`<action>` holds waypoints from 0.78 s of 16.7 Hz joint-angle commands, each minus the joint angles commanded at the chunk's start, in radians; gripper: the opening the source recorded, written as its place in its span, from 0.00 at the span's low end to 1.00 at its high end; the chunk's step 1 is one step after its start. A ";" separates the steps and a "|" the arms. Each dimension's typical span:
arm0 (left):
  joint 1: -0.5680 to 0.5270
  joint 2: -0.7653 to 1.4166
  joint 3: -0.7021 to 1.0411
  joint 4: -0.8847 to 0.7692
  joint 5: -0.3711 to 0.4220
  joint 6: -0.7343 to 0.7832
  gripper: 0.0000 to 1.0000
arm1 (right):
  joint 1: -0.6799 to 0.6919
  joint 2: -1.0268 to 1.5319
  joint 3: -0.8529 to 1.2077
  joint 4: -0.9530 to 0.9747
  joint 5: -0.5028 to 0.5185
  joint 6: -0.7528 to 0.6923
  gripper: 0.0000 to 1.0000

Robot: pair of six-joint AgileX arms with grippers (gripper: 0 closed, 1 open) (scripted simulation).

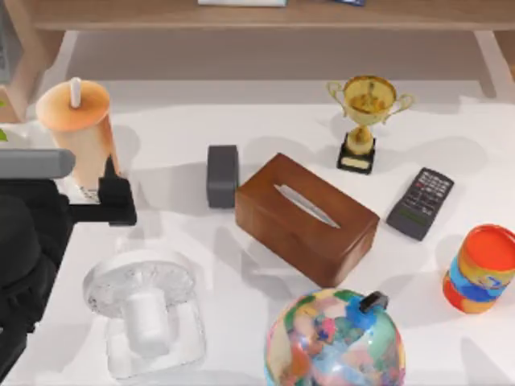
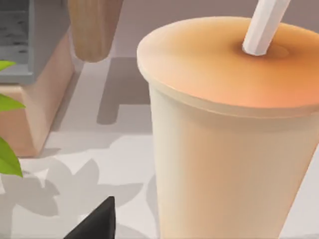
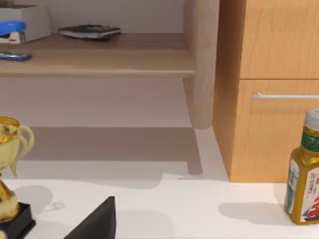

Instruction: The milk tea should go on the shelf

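From above, the milk tea (image 1: 76, 133) is standing upright at the table's (image 1: 241, 121) far left, straw up, below and well short of the shelf (image 1: 265, 14) running along the far edge. The left gripper (image 1: 100, 197) is sitting just short of the cup, on its near side, one dark finger (image 1: 119, 199) showing; the cup is still ahead of the fingers, not between them. A dark block (image 1: 223, 175), a tissue box (image 1: 306, 217), a trophy (image 1: 366, 121), a calculator (image 1: 421, 203), a can (image 1: 481, 269), a globe (image 1: 334, 338) and a clear mushroom-shaped lamp (image 1: 143, 310) are lying across the rest. In the left wrist view the cup (image 2: 229, 149) is looming close, orange lid and white straw (image 2: 263, 25) on top, a fingertip (image 2: 97, 224) just short of its wall. The right wrist view is looking at the shelf (image 3: 99, 57), the trophy (image 3: 12, 174) and a bottle (image 3: 304, 174), with one finger (image 3: 97, 221) of the right gripper at its lower edge; its opening is not shown. I judge the cup thin-walled, smooth, tapered and top-heavy with liquid — better gripped mid-body, gently, and kept upright.
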 joint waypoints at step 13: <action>0.067 0.295 0.254 0.043 0.070 0.014 1.00 | 0.000 0.000 0.000 0.000 0.000 0.000 1.00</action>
